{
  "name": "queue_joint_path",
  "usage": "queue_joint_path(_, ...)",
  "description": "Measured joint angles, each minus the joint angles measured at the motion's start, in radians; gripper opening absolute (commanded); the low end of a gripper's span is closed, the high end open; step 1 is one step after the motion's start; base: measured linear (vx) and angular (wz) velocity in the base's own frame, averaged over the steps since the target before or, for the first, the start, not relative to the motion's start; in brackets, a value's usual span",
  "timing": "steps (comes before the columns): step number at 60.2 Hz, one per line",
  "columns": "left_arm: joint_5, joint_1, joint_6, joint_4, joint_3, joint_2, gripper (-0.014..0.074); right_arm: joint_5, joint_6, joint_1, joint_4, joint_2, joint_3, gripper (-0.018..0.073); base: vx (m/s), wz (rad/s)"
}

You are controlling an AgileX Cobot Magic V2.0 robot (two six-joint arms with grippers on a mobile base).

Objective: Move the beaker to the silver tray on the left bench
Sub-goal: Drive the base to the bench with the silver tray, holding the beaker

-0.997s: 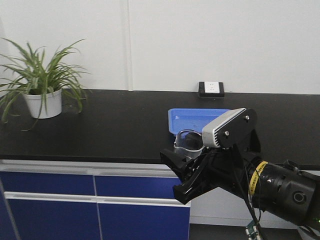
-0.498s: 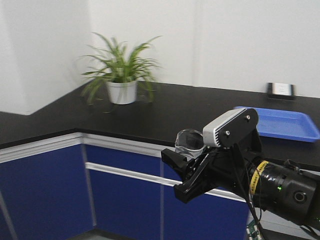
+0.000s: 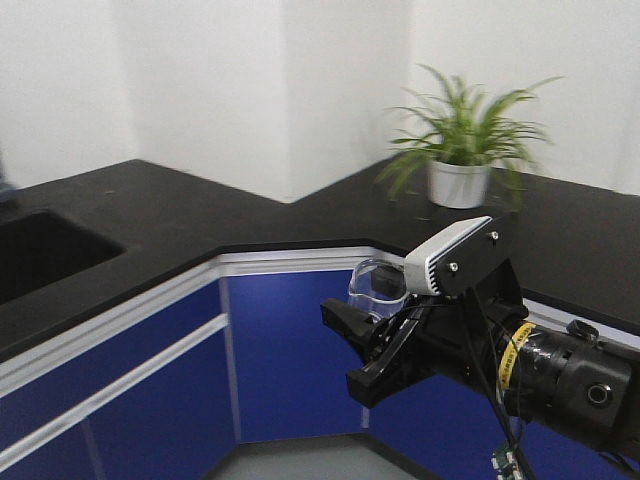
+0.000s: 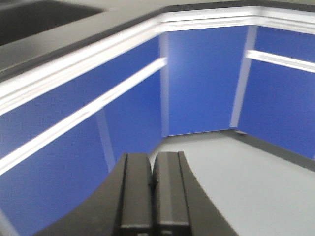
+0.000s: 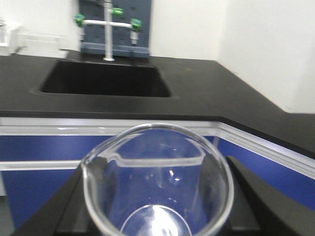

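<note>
My right gripper (image 3: pixel 362 335) is shut on the beaker (image 3: pixel 376 284), a small clear glass with a pouring lip, held upright in the air in front of the blue cabinets. In the right wrist view the beaker (image 5: pixel 157 177) fills the lower frame, with a black finger on each side of it (image 5: pixel 64 209). My left gripper (image 4: pixel 152 157) is shut and empty, pointing forward at the blue cabinets. A black worktop under a plain white wall (image 3: pixel 150 200) runs along the left. The silver tray is out of view.
A potted plant (image 3: pixel 458 183) stands on the black counter at the right. A black sink (image 5: pixel 106 81) with a green-handled tap (image 5: pixel 107 22) is sunk in the left worktop. Blue cabinet fronts (image 3: pixel 290 350) meet in a corner above grey floor (image 4: pixel 236 177).
The view has swung left. The blue tray and wall socket have gone out of view, the plant has shifted right, and the counter corner and sink have appeared. The beaker stays in my right gripper.
</note>
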Motion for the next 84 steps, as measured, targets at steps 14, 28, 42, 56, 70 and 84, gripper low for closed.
queue_joint_path(14, 0.000, 0.000, 0.000, 0.000, 0.000, 0.000, 0.0001, 0.000, 0.000, 0.000, 0.000, 0.000, 0.000, -0.0011, -0.02, 0.66)
queue_joint_path(28, 0.000, 0.000, 0.000, 0.000, 0.000, 0.000, 0.0001, 0.000, 0.000, 0.000, 0.000, 0.000, 0.000, -0.0011, 0.04, 0.60)
queue_joint_path(42, 0.000, 0.000, 0.000, 0.000, 0.000, 0.000, 0.0001, 0.000, 0.000, 0.000, 0.000, 0.000, 0.000, -0.0011, 0.09, 0.55)
queue_joint_path(56, 0.000, 0.000, 0.000, 0.000, 0.000, 0.000, 0.0001, 0.000, 0.000, 0.000, 0.000, 0.000, 0.000, -0.0011, 0.15, 0.58)
queue_joint_path(70, 0.000, 0.000, 0.000, 0.000, 0.000, 0.000, 0.0001, 0.000, 0.000, 0.000, 0.000, 0.000, 0.000, -0.0011, 0.18, 0.64)
queue_joint_path(84, 0.000, 0.000, 0.000, 0.000, 0.000, 0.000, 0.0001, -0.001, 0.000, 0.000, 0.000, 0.000, 0.000, -0.0011, 0.22, 0.52)
